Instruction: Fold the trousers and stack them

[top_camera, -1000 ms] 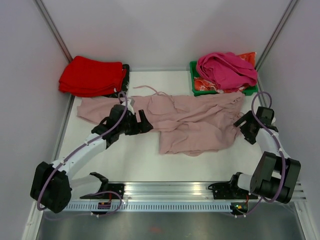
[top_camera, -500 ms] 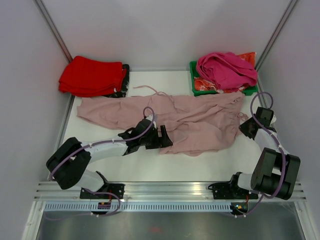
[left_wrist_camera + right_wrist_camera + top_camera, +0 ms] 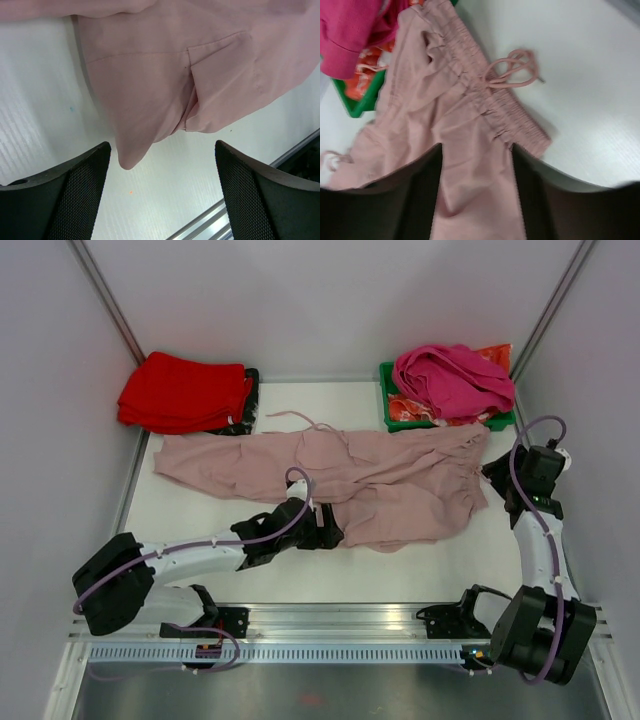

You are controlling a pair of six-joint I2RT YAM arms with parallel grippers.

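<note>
The pale pink trousers [image 3: 390,485] lie spread and wrinkled across the middle of the table, waistband to the right, thin cords [image 3: 300,420] trailing toward the back. My left gripper [image 3: 328,528] sits low at the trousers' near-left edge. It is wide open, and a rounded corner of the fabric [image 3: 127,157] points into the gap of the left gripper [image 3: 161,150] without touching either finger. My right gripper [image 3: 497,475] hovers at the waistband end. In the blurred right wrist view its jaws stand partly apart over flat fabric [image 3: 470,125], beside the elastic waistband and the looped drawstring [image 3: 512,72].
Folded red garments [image 3: 185,392] are stacked at the back left. A green bin [image 3: 400,415] at the back right holds a magenta garment [image 3: 455,375]. An aluminium rail [image 3: 340,620] runs along the near edge, and white walls close in both sides.
My left arm swung right and forward, from the trousers' left part to their near edge. My right gripper moved back and right over the waistband end.
</note>
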